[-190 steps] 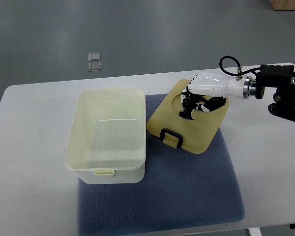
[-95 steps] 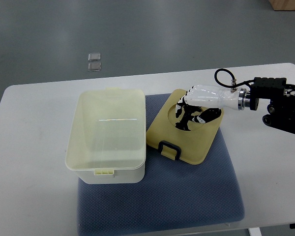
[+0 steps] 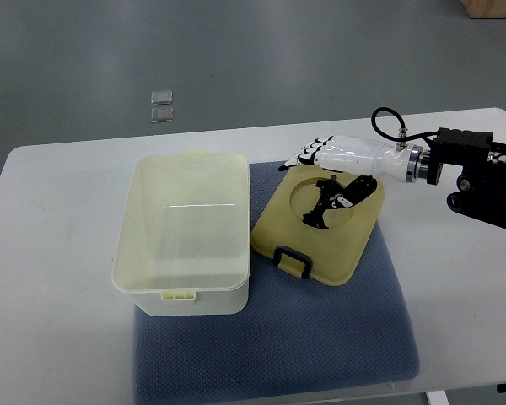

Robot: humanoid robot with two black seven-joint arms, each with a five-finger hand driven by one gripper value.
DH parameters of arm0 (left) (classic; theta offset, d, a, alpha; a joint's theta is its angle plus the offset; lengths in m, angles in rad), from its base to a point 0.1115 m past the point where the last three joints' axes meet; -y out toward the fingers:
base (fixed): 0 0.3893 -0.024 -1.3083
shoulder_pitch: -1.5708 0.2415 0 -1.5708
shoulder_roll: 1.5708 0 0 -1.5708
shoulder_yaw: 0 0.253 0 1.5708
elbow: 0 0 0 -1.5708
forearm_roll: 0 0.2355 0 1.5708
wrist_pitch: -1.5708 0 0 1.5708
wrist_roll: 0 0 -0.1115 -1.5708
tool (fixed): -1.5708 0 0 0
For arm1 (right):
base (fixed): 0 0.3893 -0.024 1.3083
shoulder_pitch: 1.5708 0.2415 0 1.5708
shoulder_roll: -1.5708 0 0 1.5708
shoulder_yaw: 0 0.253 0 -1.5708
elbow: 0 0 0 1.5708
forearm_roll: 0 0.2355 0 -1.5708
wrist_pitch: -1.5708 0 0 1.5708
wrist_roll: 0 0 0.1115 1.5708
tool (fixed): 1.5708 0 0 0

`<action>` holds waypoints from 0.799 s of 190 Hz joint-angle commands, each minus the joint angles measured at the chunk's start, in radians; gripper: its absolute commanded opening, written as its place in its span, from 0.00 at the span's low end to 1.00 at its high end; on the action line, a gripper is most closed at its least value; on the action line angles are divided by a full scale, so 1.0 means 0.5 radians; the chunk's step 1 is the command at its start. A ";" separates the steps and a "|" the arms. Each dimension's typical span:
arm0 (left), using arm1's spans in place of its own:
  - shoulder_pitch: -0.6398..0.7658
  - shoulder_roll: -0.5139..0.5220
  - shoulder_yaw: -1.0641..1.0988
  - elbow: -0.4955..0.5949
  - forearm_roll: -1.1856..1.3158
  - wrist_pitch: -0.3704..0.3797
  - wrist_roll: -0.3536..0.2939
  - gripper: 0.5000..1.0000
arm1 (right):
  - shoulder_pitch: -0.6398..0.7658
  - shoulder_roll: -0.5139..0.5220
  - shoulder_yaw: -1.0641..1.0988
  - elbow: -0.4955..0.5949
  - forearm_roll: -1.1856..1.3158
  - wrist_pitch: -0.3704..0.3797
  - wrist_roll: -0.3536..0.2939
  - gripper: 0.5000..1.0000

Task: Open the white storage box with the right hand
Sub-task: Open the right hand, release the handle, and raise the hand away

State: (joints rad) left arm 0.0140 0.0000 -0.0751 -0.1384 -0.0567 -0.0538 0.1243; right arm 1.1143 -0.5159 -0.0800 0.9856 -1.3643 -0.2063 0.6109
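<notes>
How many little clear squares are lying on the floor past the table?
2. Both lie on the grey floor beyond the table's far edge, left of centre: one square farther away, the other square right beside it, nearer the table.

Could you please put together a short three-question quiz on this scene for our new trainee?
1. True or false: the cream plastic lid with a black handle still covers the white rectangular storage box.
2. What lies under the lid? A) blue textured mat B) bare white table
3. Is the robot's right hand gripping the lid?

Key: 1 false; 2 A; 3 no, its fingers are spread above the lid's far edge.
</notes>
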 commanded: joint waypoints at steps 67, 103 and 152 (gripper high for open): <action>0.000 0.000 0.000 0.001 0.000 0.000 0.000 1.00 | -0.204 0.032 0.476 -0.014 0.679 0.234 0.000 0.76; 0.000 0.000 0.000 -0.002 0.000 0.000 0.000 1.00 | -0.280 0.148 0.617 -0.198 1.320 0.505 0.000 0.76; 0.000 0.000 0.000 -0.002 0.000 0.000 0.000 1.00 | -0.434 0.302 0.856 -0.397 1.958 0.572 0.000 0.76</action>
State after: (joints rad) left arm 0.0141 0.0000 -0.0751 -0.1393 -0.0567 -0.0533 0.1243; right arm 0.9187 -0.3864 0.3055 0.8013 -0.4986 0.0799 0.6108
